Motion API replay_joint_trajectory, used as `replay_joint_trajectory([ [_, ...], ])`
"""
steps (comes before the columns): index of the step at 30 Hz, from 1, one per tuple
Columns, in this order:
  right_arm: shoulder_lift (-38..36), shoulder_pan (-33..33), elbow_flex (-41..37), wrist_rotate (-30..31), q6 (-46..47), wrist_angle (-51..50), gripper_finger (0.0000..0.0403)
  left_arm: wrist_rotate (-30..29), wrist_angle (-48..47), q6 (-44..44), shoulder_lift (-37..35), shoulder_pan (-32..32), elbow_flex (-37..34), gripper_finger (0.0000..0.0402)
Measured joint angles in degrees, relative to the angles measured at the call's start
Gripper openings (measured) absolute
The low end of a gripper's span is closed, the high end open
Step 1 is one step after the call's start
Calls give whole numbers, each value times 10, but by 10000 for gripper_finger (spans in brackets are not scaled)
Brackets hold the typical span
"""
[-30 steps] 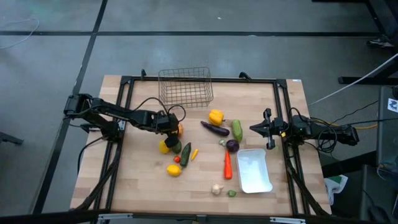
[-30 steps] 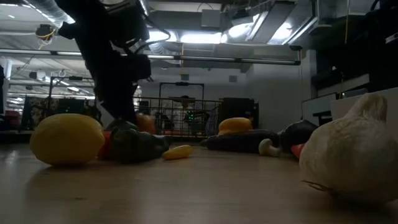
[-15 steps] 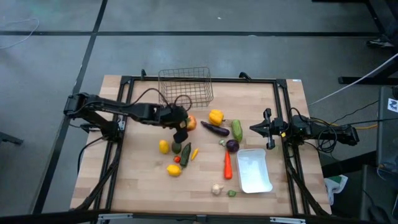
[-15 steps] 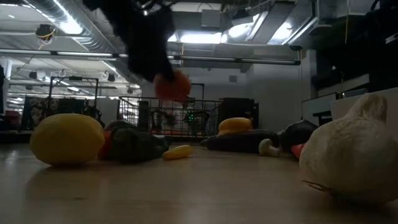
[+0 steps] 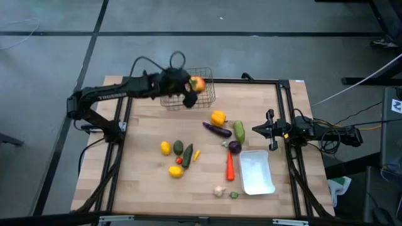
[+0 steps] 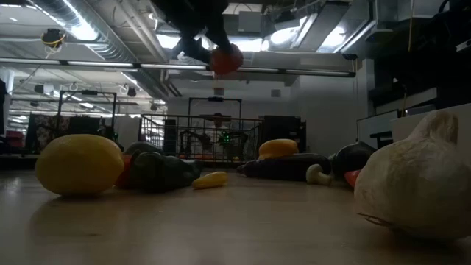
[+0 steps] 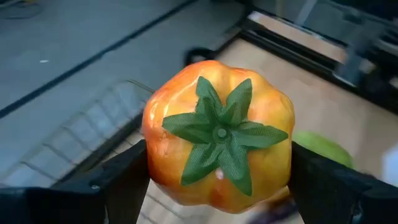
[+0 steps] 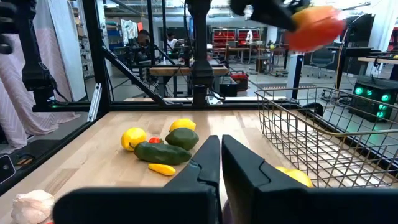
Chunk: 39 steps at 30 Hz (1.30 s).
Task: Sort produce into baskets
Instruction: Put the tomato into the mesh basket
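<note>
My left gripper (image 5: pixel 193 88) is shut on the orange tomato (image 5: pixel 197 83), which has a green leaf top. It hangs high over the wire mesh basket (image 5: pixel 187 88) at the table's far edge. The low view shows the tomato (image 6: pixel 226 59) well above the table. The remaining produce lies on the wood, among it a yellow pepper (image 5: pixel 218 117), an eggplant (image 5: pixel 217 130), a cucumber (image 5: pixel 239 130), a carrot (image 5: pixel 230 166) and lemons (image 5: pixel 165 147). The white tray (image 5: pixel 257 172) sits near right. My right gripper (image 5: pixel 255 130) waits shut at the table's right edge. My left gripper pinches the tomato between its two fingers (image 7: pixel 118 180), one on each opposite side (image 7: pixel 152 146). They come slanting down from the table's left. The tomato is lifted clear above the basket, its green leaf top (image 7: pixel 217 134) turned back toward the wrist.
A garlic bulb (image 5: pixel 218 191) and a small green piece (image 5: pixel 233 195) lie near the front edge. A dark green vegetable (image 5: pixel 187 155) lies next to the lemons. A black frame rail (image 5: pixel 207 80) runs round the table's edges.
My left gripper has risen from the cluster of produce at the table's left middle. It has swung toward the far edge with the tomato, which is now lifted clear and high over the wire basket. The other produce has stayed put.
</note>
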Motion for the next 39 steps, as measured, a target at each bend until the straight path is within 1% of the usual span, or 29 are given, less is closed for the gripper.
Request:
replay_joint_trajectory([
  [4,0,0,0,0,0,0,19,14,6,14,30,48,12,324],
  [9,0,0,0,2,0,1,19,44,23,10,95,91,15,324],
  [15,0,0,0,4,0,1,19,51,58,6,178,119,15,324],
  [20,0,0,0,4,0,1,19,51,59,-11,229,134,14,324],
  [30,0,0,0,4,0,0,19,51,60,-23,278,137,14,325],
  [39,0,0,0,4,0,0,19,50,61,-23,294,137,14,325],
])
